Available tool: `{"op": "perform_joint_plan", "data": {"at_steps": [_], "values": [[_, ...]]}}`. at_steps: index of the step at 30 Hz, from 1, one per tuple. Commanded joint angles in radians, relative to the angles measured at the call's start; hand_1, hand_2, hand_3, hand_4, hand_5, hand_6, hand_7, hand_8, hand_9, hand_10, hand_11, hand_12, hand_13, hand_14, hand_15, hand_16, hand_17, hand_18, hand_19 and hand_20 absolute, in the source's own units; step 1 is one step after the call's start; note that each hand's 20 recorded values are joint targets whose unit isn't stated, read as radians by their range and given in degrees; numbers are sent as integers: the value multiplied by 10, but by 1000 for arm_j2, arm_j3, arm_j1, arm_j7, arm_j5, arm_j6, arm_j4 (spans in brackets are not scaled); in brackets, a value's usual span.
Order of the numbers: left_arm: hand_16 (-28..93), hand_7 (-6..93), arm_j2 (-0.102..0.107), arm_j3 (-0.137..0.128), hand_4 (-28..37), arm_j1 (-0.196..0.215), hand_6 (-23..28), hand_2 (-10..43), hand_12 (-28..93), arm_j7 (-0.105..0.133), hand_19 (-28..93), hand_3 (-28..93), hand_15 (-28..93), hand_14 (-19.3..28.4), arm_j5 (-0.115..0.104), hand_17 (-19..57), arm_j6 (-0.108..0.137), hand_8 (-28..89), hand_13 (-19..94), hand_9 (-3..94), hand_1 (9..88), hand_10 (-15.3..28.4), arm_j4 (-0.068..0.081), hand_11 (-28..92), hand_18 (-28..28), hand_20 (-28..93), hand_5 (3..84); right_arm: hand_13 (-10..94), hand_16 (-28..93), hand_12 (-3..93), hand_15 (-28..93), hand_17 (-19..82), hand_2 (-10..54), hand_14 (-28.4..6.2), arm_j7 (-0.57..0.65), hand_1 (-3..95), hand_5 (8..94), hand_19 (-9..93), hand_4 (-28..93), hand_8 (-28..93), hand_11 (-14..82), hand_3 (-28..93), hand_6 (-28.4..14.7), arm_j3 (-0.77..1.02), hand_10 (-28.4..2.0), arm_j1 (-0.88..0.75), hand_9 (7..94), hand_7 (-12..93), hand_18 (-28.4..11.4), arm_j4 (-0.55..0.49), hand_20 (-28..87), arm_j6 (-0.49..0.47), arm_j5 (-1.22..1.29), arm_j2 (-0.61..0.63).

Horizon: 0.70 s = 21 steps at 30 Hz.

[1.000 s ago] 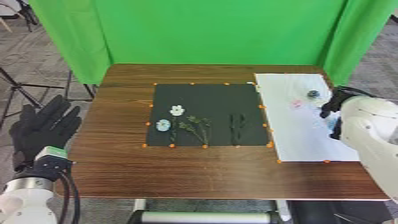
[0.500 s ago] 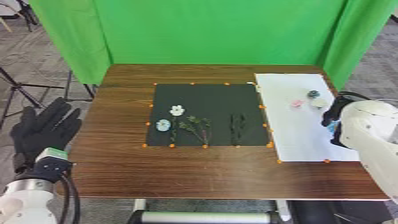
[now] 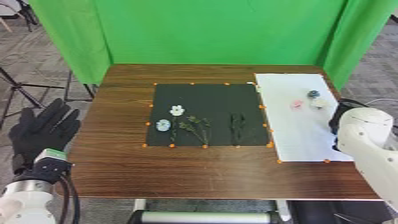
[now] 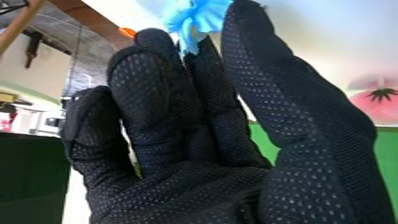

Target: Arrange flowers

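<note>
Right hand (image 3: 337, 120): at the outer long side of the white sheet (image 3: 302, 135), reaching in over its edge. In its own wrist view the hand (image 4: 195, 192) has a bright blue flower (image 4: 201, 15) at its far end, narrow base toward the palm, petals away from it, white sheet behind. Cannot tell whether the hand is clamped on the flower or only around it.

Left hand (image 3: 44, 127): beyond the left edge of the brown table (image 3: 115, 170), fingers straight and spread apart, holding nothing.

Also on the white sheet, near its far end: a dark blue flower (image 3: 314, 94), a pale flower (image 3: 319, 103) just beside it, and a pink flower (image 3: 297, 104) a little to the left.

Black sheet (image 3: 204, 97), mid-table, small orange pieces (image 3: 173, 145) along its edges. Left part: a white flower (image 3: 177, 110) (the easiest one to spot, bright on black), with a light blue flower (image 3: 163, 125) nearer the robot and slightly left. Right of these, thin green sprigs (image 3: 197, 126) fan out. Farther right, narrow dark green leaves (image 3: 237, 125) lie lengthwise, near the sheet's right side.

Green curtain (image 3: 213, 30) hangs behind the table.
</note>
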Motion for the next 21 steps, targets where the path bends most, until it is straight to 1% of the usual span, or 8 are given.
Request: {"op": "perform_joint_plan", "data": {"at_steps": [1,6,8,12,14,15,19,21], "values": [[-83,191,-9,-10,-283,25,74,91,103,0,285,714,404,152,-4,-57,3,-103,231,323,271,143,-12,246,137,84,387,705,353,512,718,421,-95,-104,-7,630,640,926,-283,114,251,614,-16,-14,-104,-34,758,425,-242,10,370,51,-43,-9],[-82,191,-7,-7,-283,28,74,91,102,5,285,713,406,152,-6,-58,7,-103,230,323,270,142,-14,245,138,84,387,753,367,566,712,448,-95,-83,-34,651,680,931,-283,137,277,628,-5,-1,-93,-53,799,465,-241,-12,381,87,-64,-9],[-83,191,-11,-13,-283,32,74,91,103,0,285,712,405,152,-3,-58,2,-103,231,323,271,142,-15,245,138,84,387,764,378,590,703,456,-95,-77,-43,657,687,932,-283,151,260,628,-4,11,-84,-71,820,480,-239,-45,381,107,-77,-4],[-83,191,-10,-14,-283,31,74,90,103,4,284,712,405,152,-4,-57,4,-103,230,322,271,142,-14,243,137,84,387,774,384,590,696,469,-95,-71,-84,656,697,932,-283,155,256,645,-3,2,-84,-63,825,485,-237,-117,387,158,-117,-1],[-84,191,-9,-11,-283,32,74,90,102,5,284,712,404,152,-5,-57,6,-103,230,323,271,143,-14,243,137,84,387,776,388,589,694,470,-95,-70,-108,656,698,932,-283,157,255,647,-3,-4,-85,-43,827,483,-237,-157,390,141,-122,-3],[-84,190,-12,-13,-283,28,74,90,103,-2,284,712,403,152,-2,-57,-2,-103,230,323,271,142,-11,243,137,84,387,776,389,592,694,470,-95,-70,-116,656,698,932,-283,159,256,647,-3,-11,-86,-37,826,483,-237,-176,391,152,-130,-2],[-83,190,-10,-8,-283,18,75,91,103,-12,284,711,404,153,-1,-57,-2,-103,230,322,272,142,-10,242,137,84,387,778,394,594,690,471,-95,-69,-142,656,700,932,-283,162,251,651,-3,-39,-88,-10,828,478,-237,-223,394,164,-180,-2],[-82,190,-9,-3,-283,10,75,90,104,-17,284,711,404,153,4,-57,-1,-102,230,323,272,142,-8,243,137,84,387,779,397,595,689,472,-95,-68,-102,654,701,932,-283,165,250,655,-4,-56,-88,13,829,477,-237,-223,395,108,-189,1]]}}
